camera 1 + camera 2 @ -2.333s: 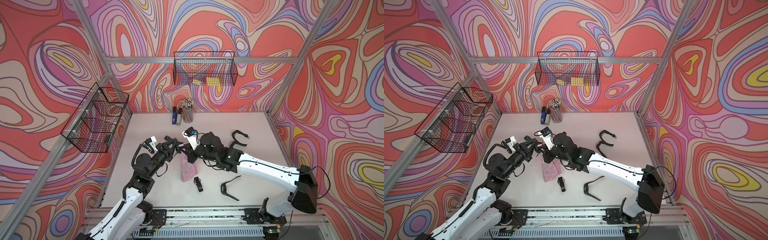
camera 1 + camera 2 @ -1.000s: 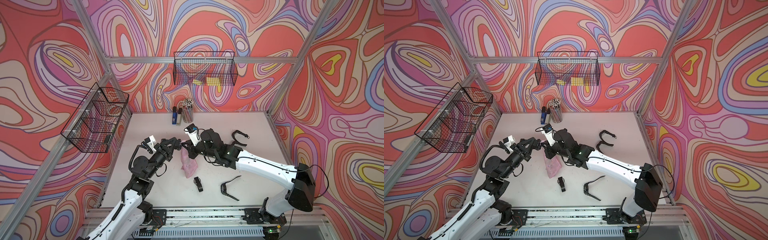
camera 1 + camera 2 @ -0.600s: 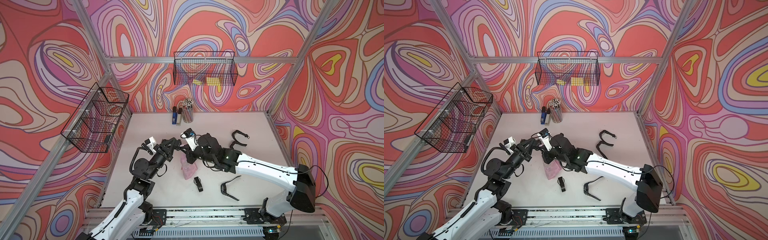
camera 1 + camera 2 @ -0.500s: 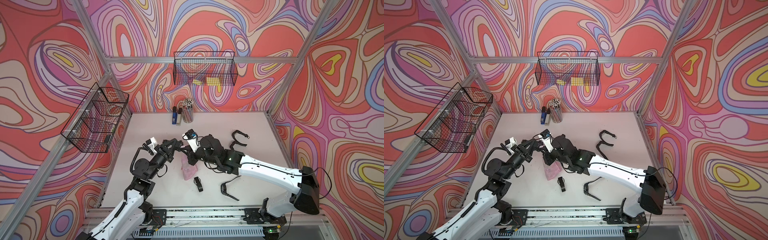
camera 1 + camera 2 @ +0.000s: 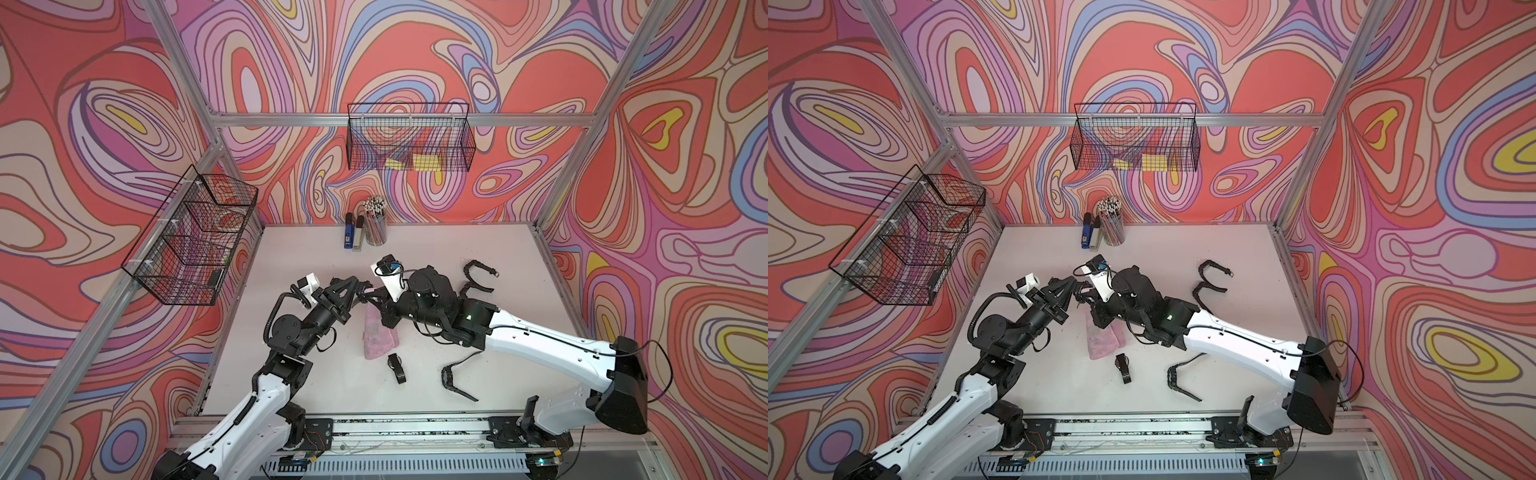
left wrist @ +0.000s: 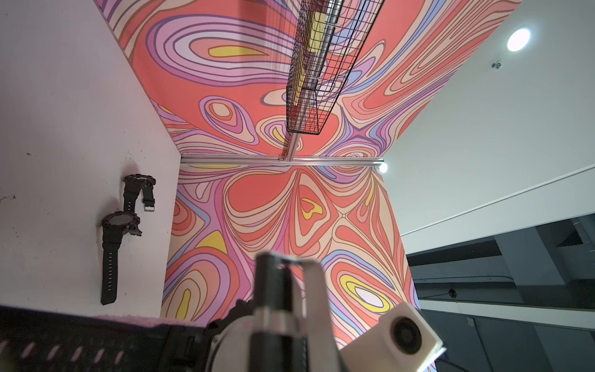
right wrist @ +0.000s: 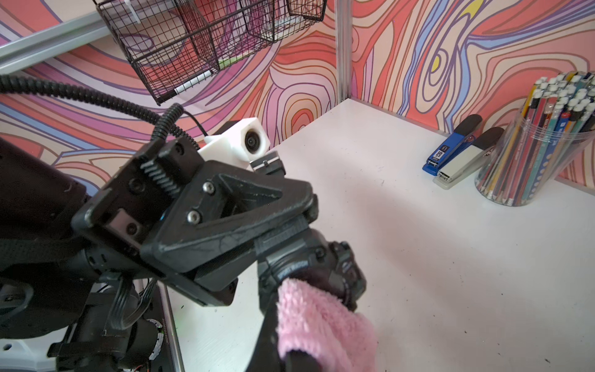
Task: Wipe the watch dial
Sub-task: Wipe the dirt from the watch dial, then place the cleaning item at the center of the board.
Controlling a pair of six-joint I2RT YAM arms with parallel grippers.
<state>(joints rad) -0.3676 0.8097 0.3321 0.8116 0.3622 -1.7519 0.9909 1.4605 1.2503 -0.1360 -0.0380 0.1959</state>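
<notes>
A black watch is held in the air above the table, with my left gripper shut on it at the case and strap. A fluffy pink cloth presses against the watch dial and covers most of it; only the bezel edge shows. My right gripper is shut on that cloth. In both top views the two grippers meet tip to tip over the table's middle, and the rest of the pink cloth hangs in the air above the tabletop.
Other black watches lie on the table: two near the front and two at the right. A pencil cup and staplers stand at the back wall. Wire baskets hang on the walls.
My right gripper has moved a little back and forth with the cloth against the watch, ending slightly nearer the front. The left gripper has stayed almost in place, still holding the watch.
</notes>
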